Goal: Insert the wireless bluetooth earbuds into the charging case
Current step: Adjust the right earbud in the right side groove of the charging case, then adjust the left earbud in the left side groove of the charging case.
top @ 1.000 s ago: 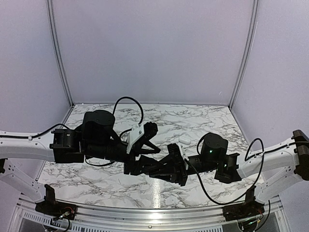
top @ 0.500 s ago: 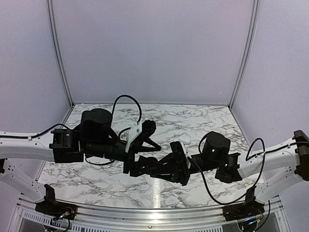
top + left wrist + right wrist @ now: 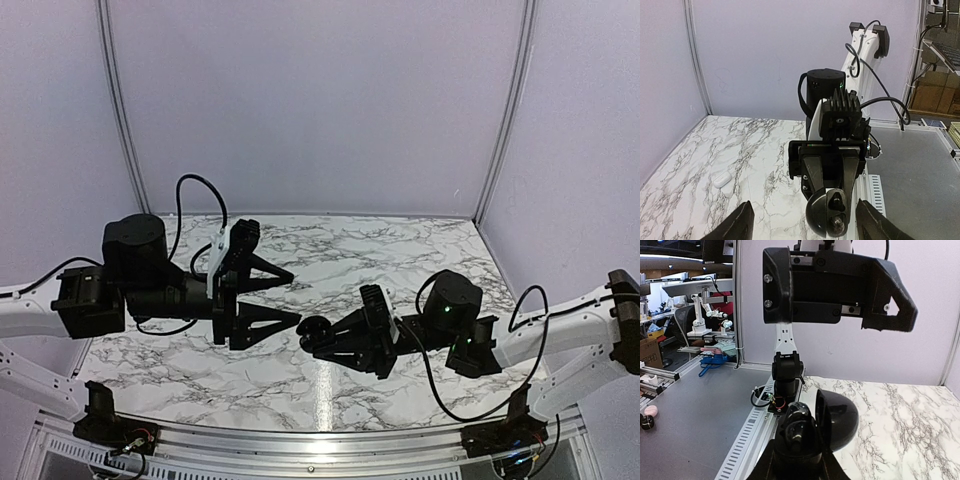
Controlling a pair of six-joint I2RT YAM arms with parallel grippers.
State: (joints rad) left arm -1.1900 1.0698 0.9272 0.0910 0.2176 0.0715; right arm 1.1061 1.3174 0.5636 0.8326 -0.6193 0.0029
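My right gripper (image 3: pixel 318 336) is shut on a black charging case (image 3: pixel 801 436) and holds it above the table near the front edge. The case's domed lid (image 3: pixel 839 421) stands open. The left wrist view faces the case's open side (image 3: pixel 832 216); one dark earbud (image 3: pixel 835 202) seems to sit in the upper well, and the lower well looks shiny. My left gripper (image 3: pixel 295 295) is open wide and empty, higher than the case and a short way left of it. A white case (image 3: pixel 721 178) lies shut on the marble. No white earbuds are in view.
The marble table (image 3: pixel 420 250) is walled by pale panels at the back and sides. The slotted metal rail (image 3: pixel 747 437) runs along the near edge with the arm bases. The left gripper's body (image 3: pixel 835 285) fills the top of the right wrist view.
My left arm has drawn back to the left, away from the right gripper, and its jaws now stand wide open. The right gripper still holds the black case open, nearly in place.
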